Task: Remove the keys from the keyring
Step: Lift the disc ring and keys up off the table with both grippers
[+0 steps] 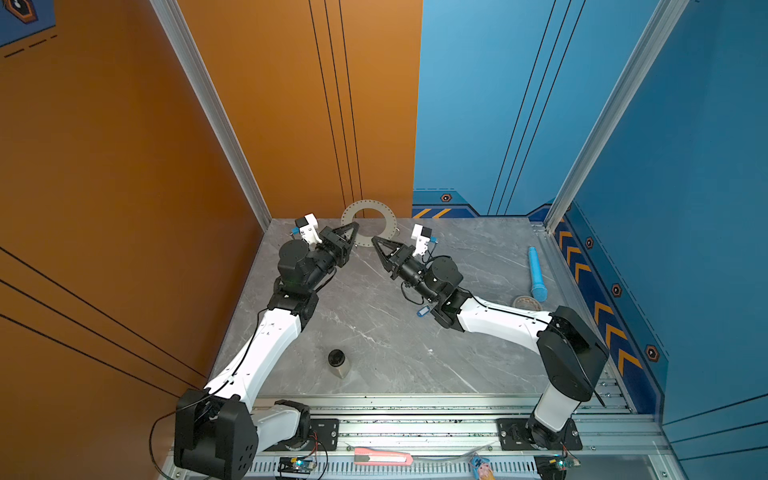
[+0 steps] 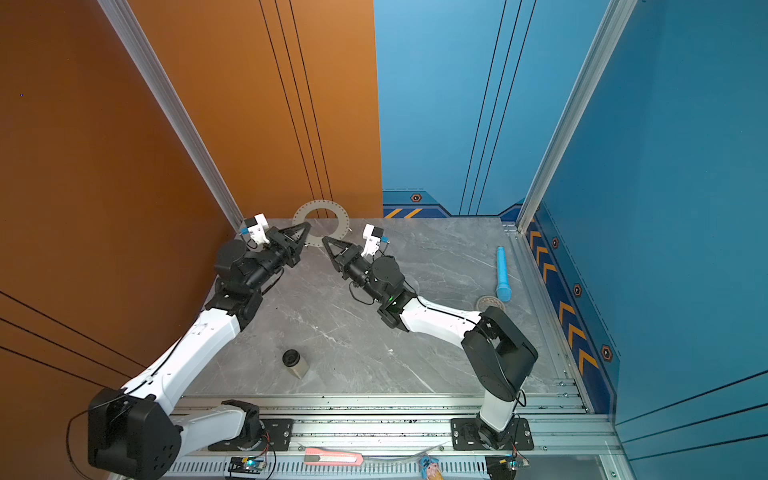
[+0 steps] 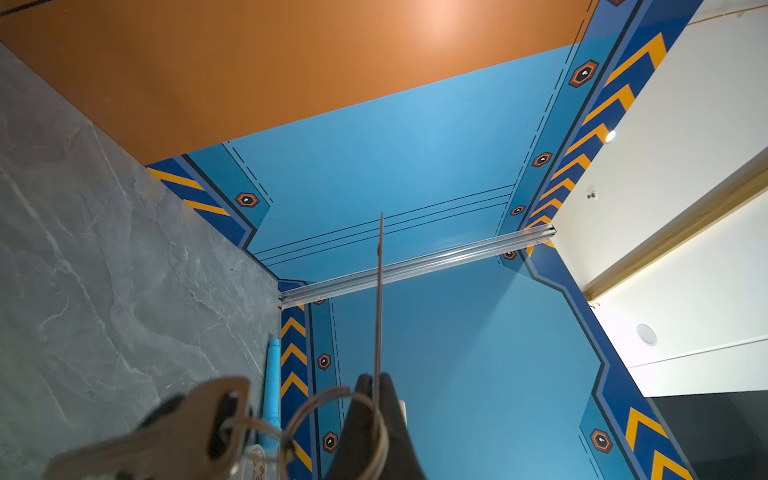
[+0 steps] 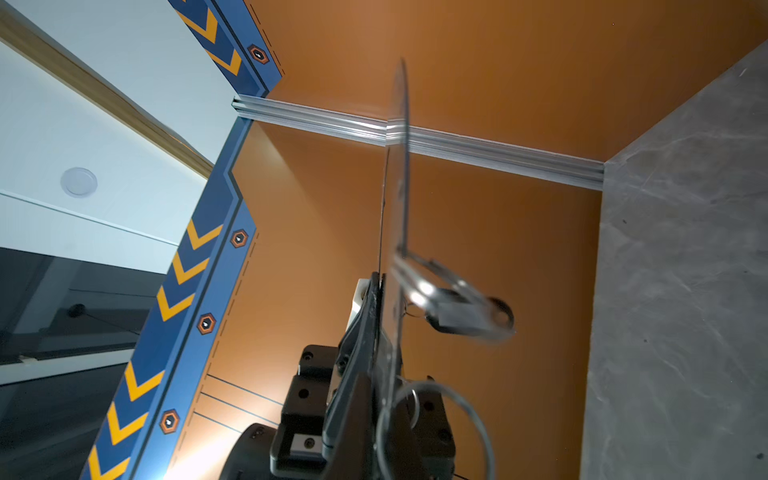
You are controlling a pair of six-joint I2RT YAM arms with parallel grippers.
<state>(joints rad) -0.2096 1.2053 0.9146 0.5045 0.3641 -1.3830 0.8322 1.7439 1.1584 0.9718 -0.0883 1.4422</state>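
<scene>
Aloft, keyring [image 1: 368, 206], left pincer [image 1: 354, 226] clenched on its left rim, right pincer [image 1: 374, 239] clenched on lower rim

In the 2 wrist views we see the keyring [image 3: 379, 299] edge-on only, a thin strip. Close to the left wrist camera a key [image 3: 166, 436] is blurred and cut off by the picture's edge, as is a wire loop [image 3: 328, 391]. In the right wrist view a hanging metal piece [image 4: 461, 311] is too smeared for us to name. In a top view the right arm [image 1: 494, 318] partly covers a blue key tag [image 1: 423, 311] and a tape roll [image 1: 524, 302]. The closed right gripper [image 1: 374, 240] grips the keyring.
</scene>
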